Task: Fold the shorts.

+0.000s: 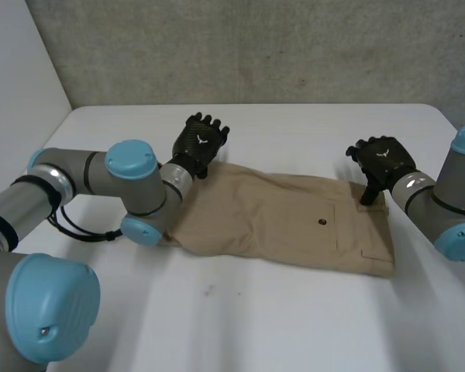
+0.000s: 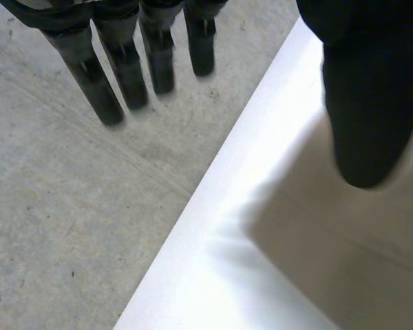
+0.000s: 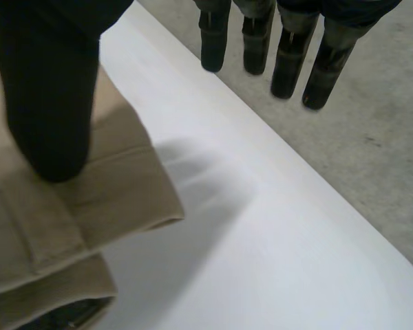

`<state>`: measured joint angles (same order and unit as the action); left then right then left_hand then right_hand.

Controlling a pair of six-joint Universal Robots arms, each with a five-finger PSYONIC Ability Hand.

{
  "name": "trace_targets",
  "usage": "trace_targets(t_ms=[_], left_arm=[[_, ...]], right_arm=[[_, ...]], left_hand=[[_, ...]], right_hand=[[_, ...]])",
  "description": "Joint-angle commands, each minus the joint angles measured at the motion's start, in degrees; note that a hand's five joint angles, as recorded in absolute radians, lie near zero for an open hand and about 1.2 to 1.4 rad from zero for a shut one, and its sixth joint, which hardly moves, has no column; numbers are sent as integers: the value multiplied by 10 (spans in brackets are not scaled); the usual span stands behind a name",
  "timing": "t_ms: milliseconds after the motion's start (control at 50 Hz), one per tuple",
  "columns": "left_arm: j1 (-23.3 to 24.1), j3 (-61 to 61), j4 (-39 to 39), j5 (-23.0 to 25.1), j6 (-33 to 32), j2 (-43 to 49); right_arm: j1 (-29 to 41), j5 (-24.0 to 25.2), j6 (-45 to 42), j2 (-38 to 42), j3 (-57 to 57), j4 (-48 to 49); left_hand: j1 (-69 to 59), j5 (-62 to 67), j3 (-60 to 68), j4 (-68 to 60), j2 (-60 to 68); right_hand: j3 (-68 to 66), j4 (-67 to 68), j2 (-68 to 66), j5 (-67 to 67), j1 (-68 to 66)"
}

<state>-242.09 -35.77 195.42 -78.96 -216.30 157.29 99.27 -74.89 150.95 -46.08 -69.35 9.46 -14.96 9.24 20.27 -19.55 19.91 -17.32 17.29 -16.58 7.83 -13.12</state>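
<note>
**A:** Where does everything sit?

**B:** The shorts [image 1: 279, 221] lie flat across the middle of the counter [image 1: 294, 325], waistband [image 3: 110, 199] end toward the right arm. The left robot hand [image 1: 201, 139] is at their far corner on its side, and the right robot hand [image 1: 384, 159] is at the far waistband corner. Both are wide open, fingers straight, holding nothing.

**A:** What could go wrong?

**B:** The grasp, I think. Each robot hand's fingers reach past the cloth's far edge, so closing from here may catch little or no fabric. If one side grips and the other misses, the fold will likely skew. At the waistband the cloth is stacked in layers, and taking only the top one would probably open it up.

**A:** What do the wrist views add?

**B:** The left one shows the fingers [image 2: 89, 75] stretched out over the grey floor [image 2: 69, 227] beyond the counter's edge, with only the thumb [image 2: 368, 110] above the tan cloth. The right one shows that robot hand's thumb [image 3: 48, 103] over the waistband corner, and the layers there. I can't tell whether either thumb touches the cloth. Only the head view shows both robot hands together, the button [image 1: 322, 222] and the garment's whole outline.
</note>
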Motion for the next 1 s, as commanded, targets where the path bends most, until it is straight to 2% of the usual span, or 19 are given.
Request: trace_targets(t_ms=[20,200,320,460,520,620,700,720,780,880,1000], left_arm=[[2,-82,50,-2,0,-76],[7,-227,52,-7,18,-205],[7,-343,48,-9,93,-288],[0,-426,17,-31,213,-357],[-1,-442,-13,-37,241,-371],[-4,-457,-43,-39,244,-380],[-6,-478,-47,-42,245,-392],[-6,-484,-47,-42,245,-395],[-6,-492,-47,-41,245,-399],[-11,-511,-46,-40,245,-410],[-26,-531,-46,-38,245,-434]], right_arm=[[5,-36,9,-74,-10,4],[0,-40,51,-192,-121,-14],[-1,-31,76,-256,-241,-48],[-6,-15,80,-271,-329,-48],[-10,6,80,-270,-351,-44],[-13,19,80,-264,-361,-38],[-29,18,78,-237,-359,-9],[-34,15,73,-224,-358,-2],[-43,11,70,-216,-355,9],[-84,-8,32,-227,-358,40],[-146,-8,-45,-234,-354,22]], left_hand=[[47,-90,-101,93,-97],[47,-90,-101,93,-97],[41,-84,-94,87,-90],[34,-77,-87,80,-83],[34,-77,-87,80,-83],[34,-77,-87,80,-83],[34,-77,-87,80,-83],[34,-77,-87,80,-83],[36,-78,-89,82,-85],[36,-78,-89,82,-85],[36,-78,-89,82,-85]], right_hand=[[73,-73,66,-78,31],[73,-73,66,-78,31],[73,-73,66,-78,31],[7,-7,-1,-12,-35],[-25,25,-32,20,-67],[-89,89,-96,84,-131],[-225,225,-232,220,-267],[-364,364,-371,358,-406],[-626,626,-633,621,-668],[-627,627,-634,622,-669],[-627,627,-634,622,-669]])
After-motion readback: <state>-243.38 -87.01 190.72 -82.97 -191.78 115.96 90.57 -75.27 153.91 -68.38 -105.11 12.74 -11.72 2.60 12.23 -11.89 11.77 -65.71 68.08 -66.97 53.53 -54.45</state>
